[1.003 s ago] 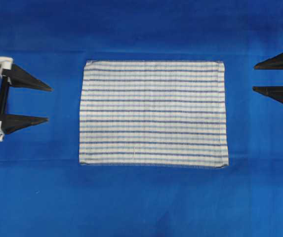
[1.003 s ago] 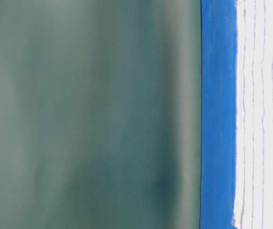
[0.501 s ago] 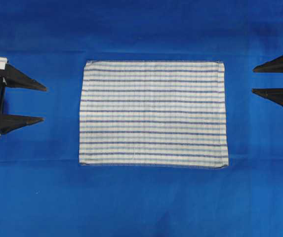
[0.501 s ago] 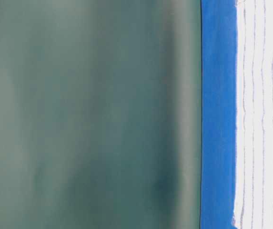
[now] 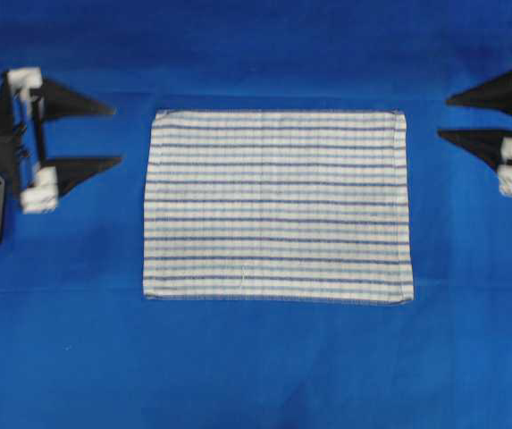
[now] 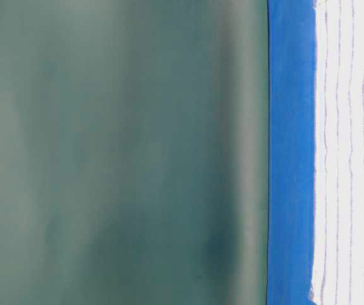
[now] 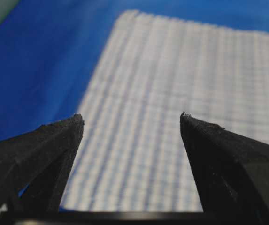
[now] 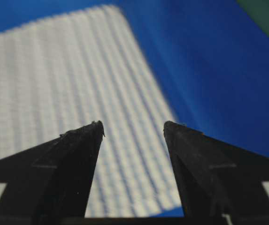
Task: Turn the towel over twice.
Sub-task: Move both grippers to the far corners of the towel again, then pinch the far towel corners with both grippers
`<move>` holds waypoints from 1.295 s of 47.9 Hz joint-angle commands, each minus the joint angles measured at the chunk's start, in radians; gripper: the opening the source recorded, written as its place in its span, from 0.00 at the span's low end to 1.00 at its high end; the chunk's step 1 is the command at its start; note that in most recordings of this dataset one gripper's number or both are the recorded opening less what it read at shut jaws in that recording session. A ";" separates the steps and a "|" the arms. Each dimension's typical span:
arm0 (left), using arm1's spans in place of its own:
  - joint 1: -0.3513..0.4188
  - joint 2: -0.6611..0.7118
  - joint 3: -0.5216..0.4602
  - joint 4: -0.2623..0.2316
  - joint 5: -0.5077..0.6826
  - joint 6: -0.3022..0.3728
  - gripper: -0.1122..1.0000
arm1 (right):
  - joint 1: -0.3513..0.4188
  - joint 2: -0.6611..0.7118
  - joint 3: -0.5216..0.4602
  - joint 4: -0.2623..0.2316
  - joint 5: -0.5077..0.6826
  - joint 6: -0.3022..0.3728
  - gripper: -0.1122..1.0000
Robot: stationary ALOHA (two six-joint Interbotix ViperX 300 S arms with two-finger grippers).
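The towel [image 5: 277, 206] lies spread flat in the middle of the blue table cloth [image 5: 256, 366], a white rectangle crossed by thin dark-blue and light-blue stripes that run from one arm's side to the other. Its edges look straight and its corners are all down; no fold or lifted part shows from overhead. In the table-level view the towel [image 6: 350, 152] lies flat on the blue table cloth [image 6: 289, 152], with a dull green wall [image 6: 118, 152] behind.

The left gripper [image 5: 115, 136] is at the left of the overhead view, just off the towel's left edge near its far corner, its two black fingers spread wide apart and pointing toward the cloth. It holds nothing. Its wrist camera looks between the spread fingertips [image 7: 75, 121] onto the striped towel [image 7: 172, 103], which is blurred there.

The right gripper [image 5: 442, 117] is opposite, near the towel's right edge by the far corner, fingers likewise wide apart and empty. Between its fingertips [image 8: 96, 126], its camera shows the towel [image 8: 64, 79] and blue cloth beside it.
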 commanded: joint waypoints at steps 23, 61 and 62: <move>0.163 0.555 -0.132 0.002 -0.187 0.008 0.80 | -0.164 0.526 -0.156 -0.020 -0.011 -0.003 0.67; 0.215 0.848 -0.170 0.000 -0.308 0.008 0.47 | -0.212 0.775 -0.186 -0.035 -0.074 -0.003 0.46; 0.215 0.847 -0.170 0.000 -0.307 0.008 0.45 | -0.212 0.776 -0.184 -0.035 -0.077 -0.003 0.41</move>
